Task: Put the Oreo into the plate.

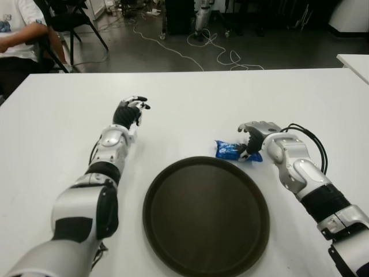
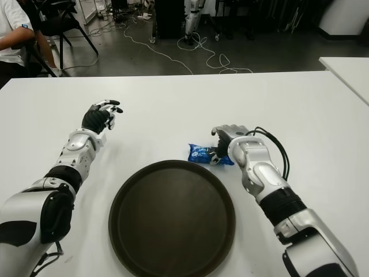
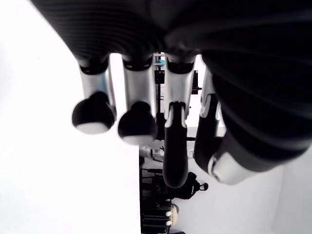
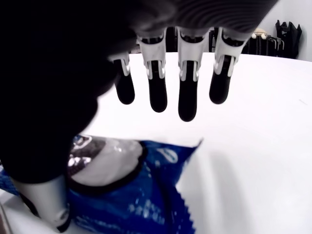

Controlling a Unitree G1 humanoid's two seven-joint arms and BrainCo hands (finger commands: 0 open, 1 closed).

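A blue Oreo packet (image 1: 233,150) lies on the white table (image 1: 190,104), just beyond the far right rim of the round dark plate (image 1: 206,213). My right hand (image 1: 253,135) hovers over the packet's right end. In the right wrist view its fingers (image 4: 187,92) hang straight and spread above the table, and the thumb comes down beside the packet (image 4: 126,195); the hand is open, with nothing grasped. My left hand (image 1: 130,111) shows idle at the far left of the plate, its fingers relaxed and holding nothing.
A seated person (image 1: 17,34) and a black chair (image 1: 69,23) are beyond the table's back left corner. Cables (image 1: 207,49) trail on the floor behind the table. Another white table (image 1: 354,60) shows at the right edge.
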